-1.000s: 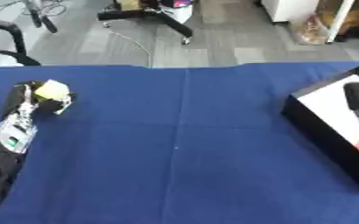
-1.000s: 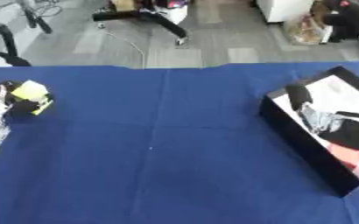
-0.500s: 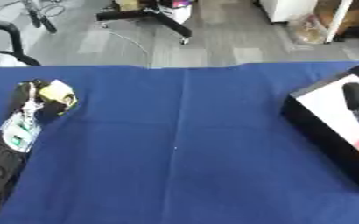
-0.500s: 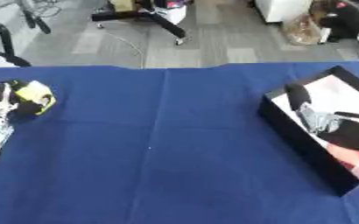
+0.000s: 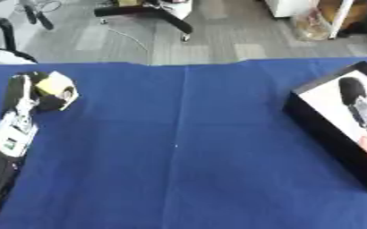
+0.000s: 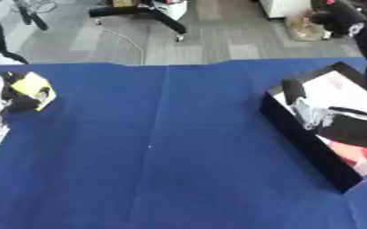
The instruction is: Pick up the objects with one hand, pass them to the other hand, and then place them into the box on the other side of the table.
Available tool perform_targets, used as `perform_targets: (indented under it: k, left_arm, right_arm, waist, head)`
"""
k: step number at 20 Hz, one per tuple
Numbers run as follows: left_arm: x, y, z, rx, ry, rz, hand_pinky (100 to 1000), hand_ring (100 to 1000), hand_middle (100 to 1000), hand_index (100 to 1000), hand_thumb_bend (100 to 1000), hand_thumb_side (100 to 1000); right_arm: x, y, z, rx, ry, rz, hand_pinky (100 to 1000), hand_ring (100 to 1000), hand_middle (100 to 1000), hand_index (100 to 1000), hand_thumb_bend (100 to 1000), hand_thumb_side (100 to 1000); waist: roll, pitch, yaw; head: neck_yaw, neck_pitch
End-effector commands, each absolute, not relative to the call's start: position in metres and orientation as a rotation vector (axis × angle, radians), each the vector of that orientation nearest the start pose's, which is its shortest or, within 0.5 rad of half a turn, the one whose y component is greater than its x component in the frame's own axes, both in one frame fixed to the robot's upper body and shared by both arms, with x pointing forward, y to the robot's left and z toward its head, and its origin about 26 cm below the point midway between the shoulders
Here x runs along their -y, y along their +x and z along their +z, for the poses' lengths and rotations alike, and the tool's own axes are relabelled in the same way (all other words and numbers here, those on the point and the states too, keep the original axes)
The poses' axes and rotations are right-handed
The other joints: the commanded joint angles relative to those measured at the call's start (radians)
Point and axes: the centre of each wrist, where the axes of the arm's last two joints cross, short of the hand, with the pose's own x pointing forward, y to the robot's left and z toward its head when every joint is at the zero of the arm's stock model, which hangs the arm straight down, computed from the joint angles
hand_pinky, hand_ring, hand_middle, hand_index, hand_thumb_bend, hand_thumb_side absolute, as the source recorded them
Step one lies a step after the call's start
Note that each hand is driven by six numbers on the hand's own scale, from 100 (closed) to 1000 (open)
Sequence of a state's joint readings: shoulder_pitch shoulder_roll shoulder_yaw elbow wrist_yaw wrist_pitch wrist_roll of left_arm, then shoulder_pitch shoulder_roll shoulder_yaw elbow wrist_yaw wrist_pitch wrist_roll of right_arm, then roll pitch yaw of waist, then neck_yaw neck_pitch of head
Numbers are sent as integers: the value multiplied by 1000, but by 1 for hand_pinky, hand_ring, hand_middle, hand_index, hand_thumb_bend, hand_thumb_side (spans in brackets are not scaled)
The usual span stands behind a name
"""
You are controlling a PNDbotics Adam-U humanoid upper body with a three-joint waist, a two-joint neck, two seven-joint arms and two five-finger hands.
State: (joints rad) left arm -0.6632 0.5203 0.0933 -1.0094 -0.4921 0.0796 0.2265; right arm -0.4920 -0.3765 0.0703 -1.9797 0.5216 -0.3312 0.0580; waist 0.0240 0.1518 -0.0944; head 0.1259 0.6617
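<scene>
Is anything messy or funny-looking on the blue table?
Nothing is spilled or broken. The black box at the right sits askew to the table's edges, one corner pointing away. The left hand, at the far left, has its fingers curled round a yellow and black object.

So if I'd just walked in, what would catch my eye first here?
Probably the yellow and black object at the far left of the blue table, with the left robot hand curled round it. Next, the black box at the right edge, white inside and already holding a few dark and red things, with the right robot hand over it.
</scene>
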Motion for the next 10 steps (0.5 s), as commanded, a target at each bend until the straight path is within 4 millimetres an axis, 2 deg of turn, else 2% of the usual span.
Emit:
perform_targets:
  k: [1, 5, 7, 10]
  left_arm:
    - [-353, 421, 168, 1771, 986, -447, 522, 440, 483, 580, 100, 105]
    - [-286, 404, 178, 2023, 659, -570, 530, 447, 487, 585, 100, 118]
    - [-261, 396, 182, 2102, 505, -607, 532, 448, 487, 585, 100, 124]
    - [-210, 384, 185, 2218, 140, -634, 538, 453, 489, 588, 123, 121]
  right_arm:
    - [234, 309, 257, -3044, 757, -1224, 844, 854, 903, 1000, 236, 465]
    - [230, 308, 253, -3065, 651, -1322, 833, 852, 906, 1000, 277, 491]
    - [228, 308, 252, -3096, 567, -1348, 825, 851, 910, 997, 308, 511]
    - [222, 307, 250, -3179, 416, -1369, 811, 854, 921, 987, 351, 540]
  waist:
    - [-2, -46, 8]
    - [-2, -79, 21]
    - [-4, -88, 23]
    - [-11, -100, 26]
  head:
    - [-31, 43]
    - [-62, 84]
    - [-70, 93]
    - [-80, 103]
